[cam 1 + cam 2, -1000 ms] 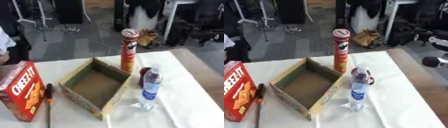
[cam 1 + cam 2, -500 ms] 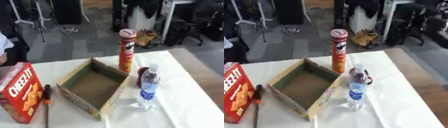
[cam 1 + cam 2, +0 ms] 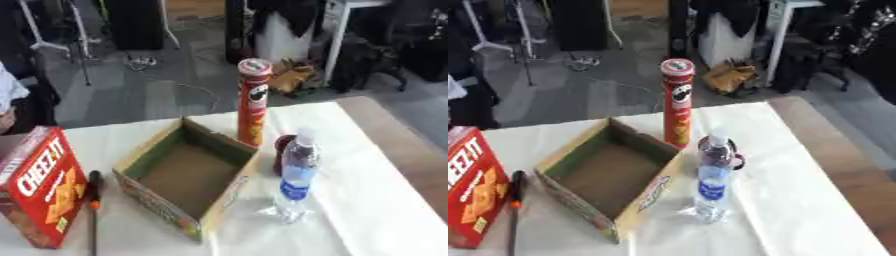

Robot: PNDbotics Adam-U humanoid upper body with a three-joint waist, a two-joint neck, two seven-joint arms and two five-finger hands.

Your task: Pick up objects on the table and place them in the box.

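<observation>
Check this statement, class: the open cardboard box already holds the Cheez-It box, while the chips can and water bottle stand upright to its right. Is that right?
Not quite. The cardboard box is empty; the Cheez-It box stands on the table to its left, as the left eye view shows. The chips can and water bottle do stand upright to the box's right.

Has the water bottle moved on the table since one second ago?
No. The bottle still stands just right of the box, before the chips can; only the camera shifted.
</observation>
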